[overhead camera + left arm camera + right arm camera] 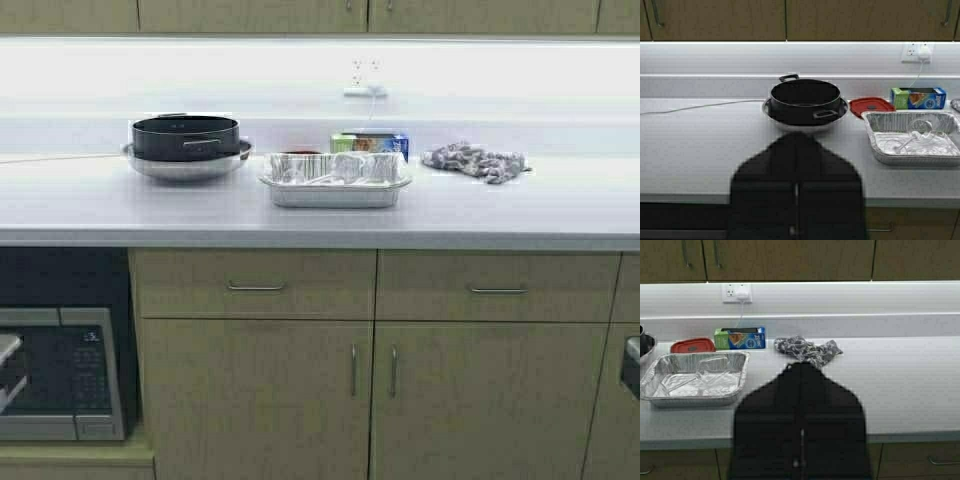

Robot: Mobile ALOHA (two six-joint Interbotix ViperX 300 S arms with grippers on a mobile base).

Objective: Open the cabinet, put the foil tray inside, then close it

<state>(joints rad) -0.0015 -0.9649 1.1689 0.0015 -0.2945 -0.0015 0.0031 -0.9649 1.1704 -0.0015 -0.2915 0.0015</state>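
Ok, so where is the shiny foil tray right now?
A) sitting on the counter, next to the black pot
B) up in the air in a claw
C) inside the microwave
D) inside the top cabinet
A: the foil tray sits on the counter beside the black pot, with the cabinet doors above shut and no claw touching it.

The cabinet [368,14] is cut off above its doors' lower edges.

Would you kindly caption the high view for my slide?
Foil tray on the countertop beside a black pot, overhead cabinet doors shut, both grippers partly in view at the side edges.
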